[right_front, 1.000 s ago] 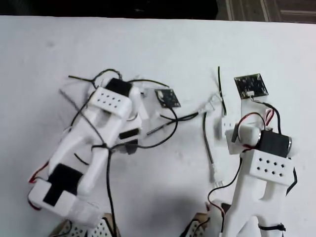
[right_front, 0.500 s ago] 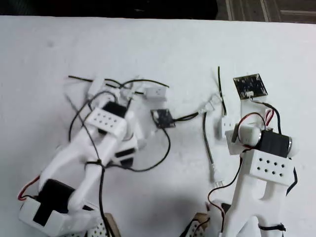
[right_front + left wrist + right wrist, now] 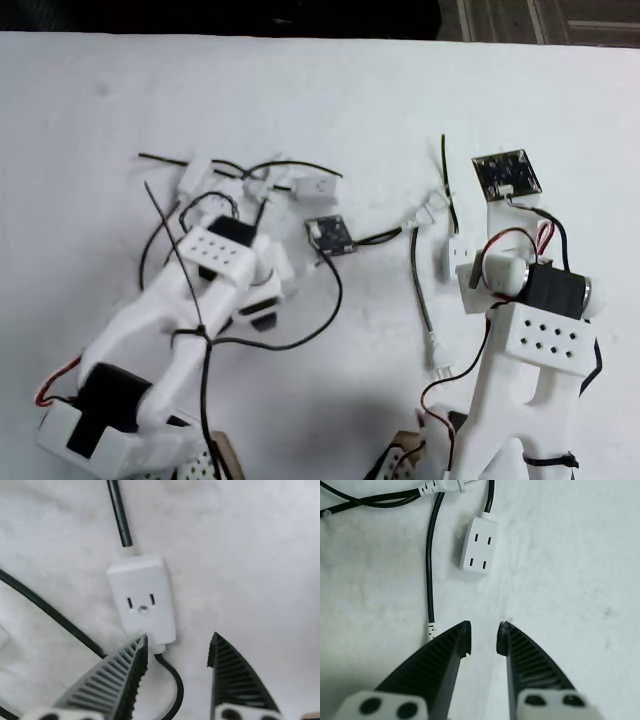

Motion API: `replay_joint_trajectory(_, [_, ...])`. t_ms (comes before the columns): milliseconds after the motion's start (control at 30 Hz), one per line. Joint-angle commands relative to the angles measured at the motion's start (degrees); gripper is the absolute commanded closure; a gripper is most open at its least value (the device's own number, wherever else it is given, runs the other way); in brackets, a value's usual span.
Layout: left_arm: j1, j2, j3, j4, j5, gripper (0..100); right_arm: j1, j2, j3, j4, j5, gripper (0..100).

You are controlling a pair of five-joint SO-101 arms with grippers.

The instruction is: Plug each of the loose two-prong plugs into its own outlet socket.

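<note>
Socket A is a white rectangular block lying flat on the table, with two slots and one round hole facing up and a black cord leaving one short end. The left gripper sits at that cord end, spread and empty. Well apart from socket A, a flat white four-slot socket lies ahead of the right gripper, which is slightly parted and empty. A white plug lies loose beyond it.

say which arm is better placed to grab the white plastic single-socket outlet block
Left, probably. Its open jaws sit at the cord end of the white plastic single-socket outlet block, one tip about touching it. The right arm's jaws face a white two-socket outlet block, farther off.
</note>
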Motion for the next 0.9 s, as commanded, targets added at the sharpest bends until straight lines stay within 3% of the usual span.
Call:
replay_joint_trajectory(0, [-0.48, -2.51, -3.16, 0.44, 0.70, 79, 0.13, -1.01, -0.18, 0.48, 0.53, 89.3])
replay_joint_trajectory(300, [-0.04, 3.03, 0.35, -9.14, 1.32, 79, 0.13, -1.01, -0.18, 0.48, 0.53, 89.3])
replay_joint_trajectory(400, [-0.57, 7.78, -5.45, -5.27, 4.66, 79, 0.13, -1.01, -0.18, 0.57, 0.53, 89.3])
replay_joint_trajectory(633, [-0.57, 20.26, -19.25, 4.04, 4.66, 79, 0.13, -1.01, -0.18, 0.57, 0.53, 89.3])
replay_joint_trajectory(867, [-0.40, 25.36, -25.05, 7.03, 4.66, 84, 0.13, -1.01, -0.18, 0.57, 0.53, 89.3])
